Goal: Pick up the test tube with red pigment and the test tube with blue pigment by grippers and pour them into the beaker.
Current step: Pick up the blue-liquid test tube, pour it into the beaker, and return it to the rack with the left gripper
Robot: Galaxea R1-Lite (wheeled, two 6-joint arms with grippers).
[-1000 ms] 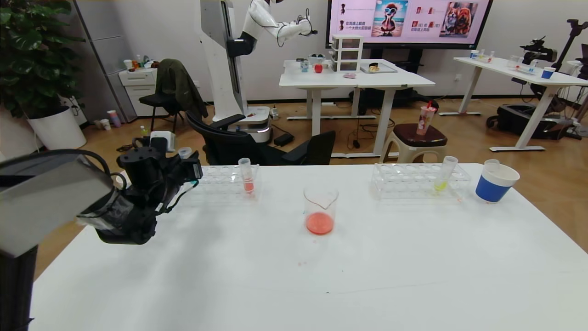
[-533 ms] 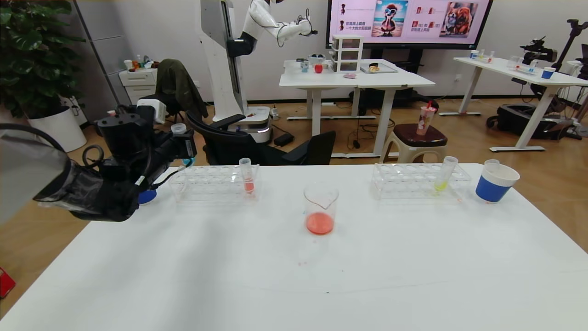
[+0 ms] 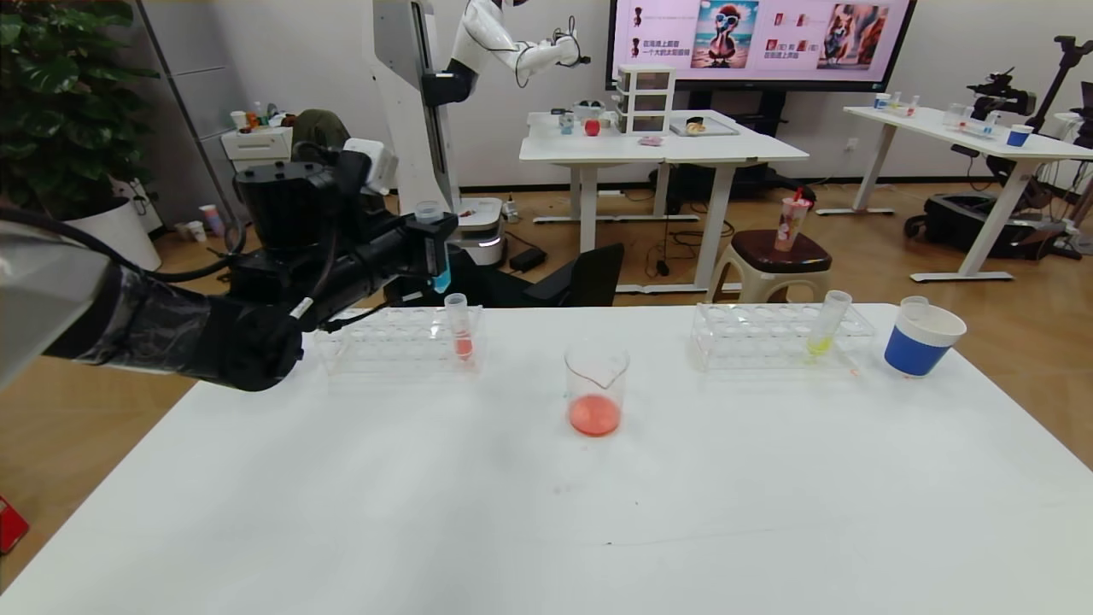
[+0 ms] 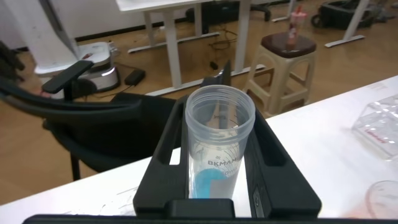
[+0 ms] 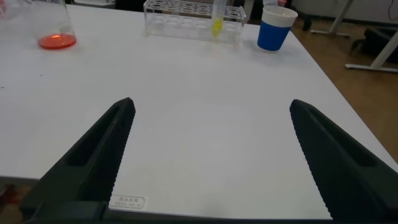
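The left end effector (image 3: 429,248) clamped the test tube with blue pigment (image 3: 437,253) upright, mouth up, above the white table (image 3: 546,512). The right end effector (image 5: 211,155) gaped wide, holding nothing.

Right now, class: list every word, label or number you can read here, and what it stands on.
"BKMAM": printed on the test tube with blue pigment, held upright in the left gripper.
Graduation marks above it on the tube: too small to read.
White label on the right gripper: too small to read.
Wall screen captions: blurred, unreadable.
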